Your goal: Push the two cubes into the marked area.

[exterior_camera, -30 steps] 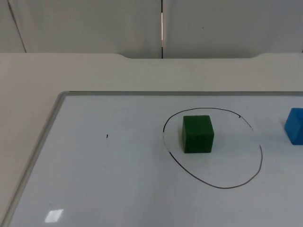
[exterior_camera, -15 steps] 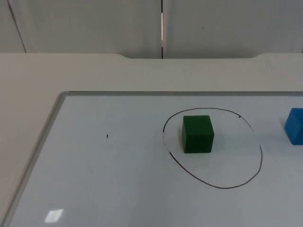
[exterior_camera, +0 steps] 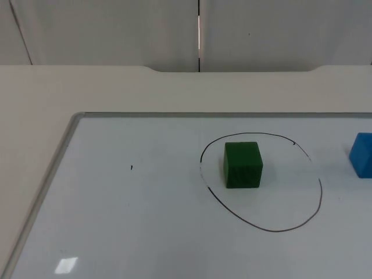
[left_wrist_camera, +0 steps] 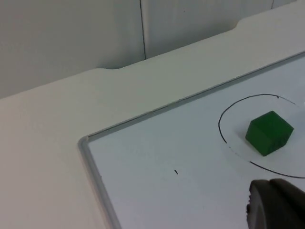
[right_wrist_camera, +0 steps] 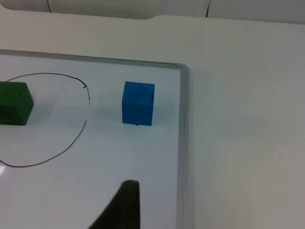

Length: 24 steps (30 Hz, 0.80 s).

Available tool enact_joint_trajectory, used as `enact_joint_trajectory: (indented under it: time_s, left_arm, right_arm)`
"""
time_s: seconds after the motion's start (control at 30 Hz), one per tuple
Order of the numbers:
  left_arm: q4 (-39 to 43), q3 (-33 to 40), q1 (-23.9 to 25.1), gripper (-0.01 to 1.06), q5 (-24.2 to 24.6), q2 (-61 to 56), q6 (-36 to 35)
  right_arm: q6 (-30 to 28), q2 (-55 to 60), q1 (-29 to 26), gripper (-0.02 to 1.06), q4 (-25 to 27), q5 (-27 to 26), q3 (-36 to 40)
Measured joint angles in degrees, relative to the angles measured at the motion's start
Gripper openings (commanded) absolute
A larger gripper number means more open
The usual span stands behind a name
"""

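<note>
The task looks half done: the green cube [exterior_camera: 243, 165] sits inside the hand-drawn black outline [exterior_camera: 319, 197] on the whiteboard [exterior_camera: 145, 232] that lies on the worktop [exterior_camera: 87, 87], near the outline's far-left edge, while the blue cube [exterior_camera: 362, 154] stands well outside it to the right, near the board's right frame. It remains to be pushed in. The left pincer [left_wrist_camera: 274, 205] is shut, but whether the right pincer [right_wrist_camera: 121, 207] is wide or narrow cannot be told; both hang back from the cubes. No brand, label or legible writing appears.
</note>
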Motion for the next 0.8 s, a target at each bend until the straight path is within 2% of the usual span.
enact_joint_trajectory:
  time_s: [0.4, 0.63, 0.8]
  left_arm:
    - [3.87, 0.55, 0.0, 0.0, 10.34, -12.35, -5.38]
    - [4.17, 7.09, 0.0, 0.0, 11.76, -20.5, -6.48]
    - [5.94, 8.97, 0.0, 0.0, 13.52, -25.61, -8.45]
  right_arm:
    - [0.0, 0.0, 0.0, 1.05, 0.08, 0.0, 0.0]
    - [0.0, 0.0, 0.0, 1.05, 0.08, 0.0, 0.0]
    - [0.0, 0.0, 0.0, 1.05, 0.08, 0.0, 0.0]
